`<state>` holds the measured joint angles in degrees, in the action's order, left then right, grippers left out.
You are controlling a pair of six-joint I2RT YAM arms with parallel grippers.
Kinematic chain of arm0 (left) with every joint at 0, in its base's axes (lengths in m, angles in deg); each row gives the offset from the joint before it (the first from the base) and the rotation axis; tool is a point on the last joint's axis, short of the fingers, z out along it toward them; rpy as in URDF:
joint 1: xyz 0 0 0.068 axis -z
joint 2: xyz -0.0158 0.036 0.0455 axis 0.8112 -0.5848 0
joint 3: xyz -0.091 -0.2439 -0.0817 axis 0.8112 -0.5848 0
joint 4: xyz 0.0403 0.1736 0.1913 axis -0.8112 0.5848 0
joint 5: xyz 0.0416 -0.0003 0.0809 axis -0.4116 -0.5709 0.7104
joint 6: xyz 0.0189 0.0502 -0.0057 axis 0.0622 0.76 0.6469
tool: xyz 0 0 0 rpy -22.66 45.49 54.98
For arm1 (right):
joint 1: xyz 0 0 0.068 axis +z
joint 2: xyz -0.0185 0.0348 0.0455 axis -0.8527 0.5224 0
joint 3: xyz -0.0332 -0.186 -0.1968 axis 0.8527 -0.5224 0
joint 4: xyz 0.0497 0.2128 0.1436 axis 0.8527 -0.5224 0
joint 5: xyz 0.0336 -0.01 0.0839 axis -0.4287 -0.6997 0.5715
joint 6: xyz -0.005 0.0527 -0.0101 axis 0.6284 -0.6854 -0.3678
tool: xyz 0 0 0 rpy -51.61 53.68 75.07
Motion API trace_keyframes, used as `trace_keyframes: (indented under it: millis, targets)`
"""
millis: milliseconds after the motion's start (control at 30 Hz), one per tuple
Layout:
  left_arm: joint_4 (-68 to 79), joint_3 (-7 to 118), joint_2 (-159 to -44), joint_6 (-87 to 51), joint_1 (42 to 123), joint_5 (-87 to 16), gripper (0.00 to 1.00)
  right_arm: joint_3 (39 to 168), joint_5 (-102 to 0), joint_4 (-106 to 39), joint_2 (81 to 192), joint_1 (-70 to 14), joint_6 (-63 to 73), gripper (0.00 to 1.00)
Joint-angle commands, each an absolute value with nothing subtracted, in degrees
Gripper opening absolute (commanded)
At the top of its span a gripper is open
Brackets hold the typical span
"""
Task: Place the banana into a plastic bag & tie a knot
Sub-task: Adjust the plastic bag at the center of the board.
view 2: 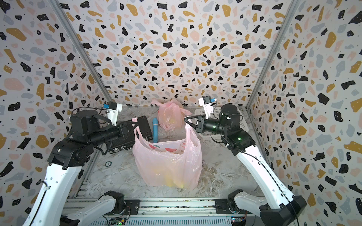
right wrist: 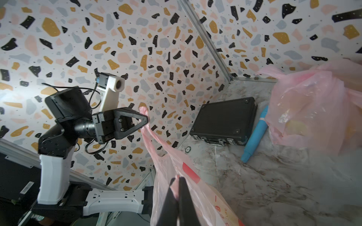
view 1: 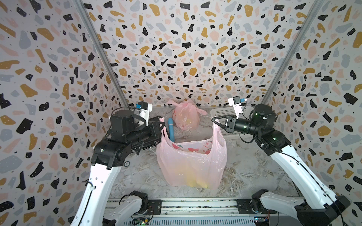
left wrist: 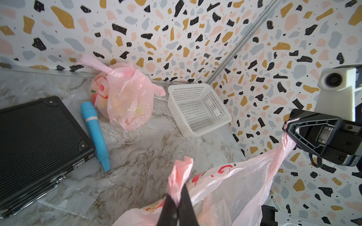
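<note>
Left gripper is clamped shut on the left handle loop of the pink plastic bag. In the left wrist view the twisted pink strip is pinched between its closed fingers.

Right gripper is likewise closed, on the right handle loop. In the right wrist view the film is trapped between its fingers.

Both grippers are held level and well above the marble tabletop, tips pointed toward each other. The bag is hung between them with its mouth pulled open and facing up. Its bottom hangs clear of the tabletop, as seen in both top views. Red print is visible on the inner far wall of the bag.

Banana is inside the bag, at the bottom on the near side. Only a blurred yellow shape is made out through the film; its outline cannot be resolved.

Other items noted:
- A second pink bag, knotted at the top, stands by the back wall.
- A blue toy microphone lies flat just beside a black case, between the case and the knotted bag.
- A white mesh basket sits in the back right corner, partly hidden behind the right gripper in both top views.
</note>
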<state>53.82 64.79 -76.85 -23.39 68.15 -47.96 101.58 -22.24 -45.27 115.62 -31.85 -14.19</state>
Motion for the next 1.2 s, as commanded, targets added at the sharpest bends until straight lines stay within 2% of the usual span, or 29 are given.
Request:
trace_keyframes:
  millis: [0,300,333,400,467,500,633,800,933,1167]
  targets:
    - [47.51,62.77,-78.82,-23.94,67.92,-48.36,0.00,101.09,-23.42,-45.43,118.29,-34.23,-10.98,0.00]
    - [45.27,63.15,-79.26,-22.89,68.11,-47.95,0.00,99.85,-17.22,-35.10,120.71,-35.84,-12.53,0.00]
    - [44.84,63.13,-78.95,-22.89,68.23,-48.12,0.00,99.98,-17.29,-35.57,120.34,-35.85,-11.99,0.04]
    - [44.51,63.04,-78.17,-22.98,68.35,-48.11,0.00,101.25,-18.74,-39.83,119.22,-35.83,-9.61,0.22]
    - [44.51,63.10,-77.58,-23.00,68.34,-47.80,0.00,102.64,-20.58,-43.26,117.73,-35.84,-7.19,0.34]
    - [44.55,63.07,-77.37,-23.05,68.43,-47.63,0.00,103.30,-22.17,-44.95,116.86,-35.86,-5.98,0.44]
    - [44.68,62.80,-77.08,-23.21,68.39,-47.11,0.00,105.63,-27.38,-49.72,113.44,-35.83,-2.02,0.62]
    - [44.00,62.59,-76.41,-23.96,68.58,-46.87,0.00,108.46,-23.10,-48.06,110.86,-34.36,-1.77,0.68]
    - [44.02,62.78,-76.33,-24.06,68.54,-46.42,0.00,112.48,-24.98,-51.50,111.17,-30.57,1.36,0.69]
    - [44.06,62.00,-75.90,-24.18,68.66,-45.49,0.00,116.06,-33.69,-54.36,118.07,-15.21,7.02,0.70]
